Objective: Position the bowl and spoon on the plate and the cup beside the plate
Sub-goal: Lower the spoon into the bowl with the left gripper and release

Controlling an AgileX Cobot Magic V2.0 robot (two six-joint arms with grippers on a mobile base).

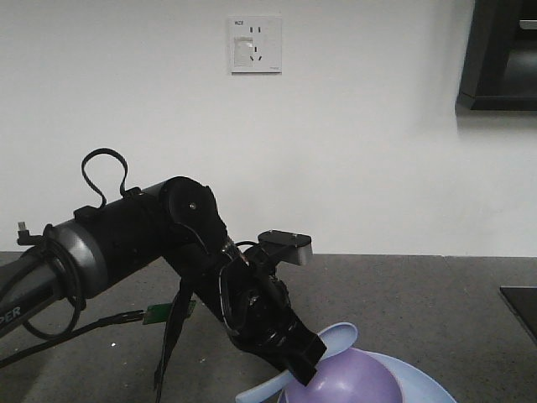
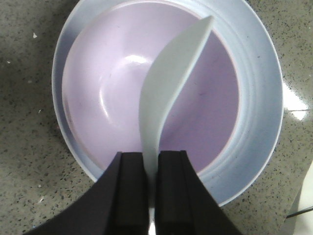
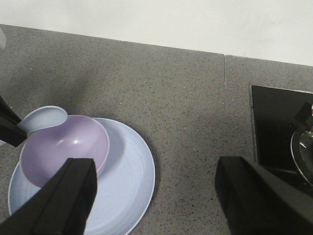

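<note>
Left end effector [image 2: 152,164] pinches smooth curved spoon [image 2: 168,78] — above glossy round bowl [image 2: 102,98].

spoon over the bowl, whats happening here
The left tool is shut on the spoon by its handle, holding it over the bowl, which already sits on the plate. Whether the spoon touches the bowl's rim is unclear. The right tool hangs open and empty above the counter beside the plate. The cup is in no view.
</note>
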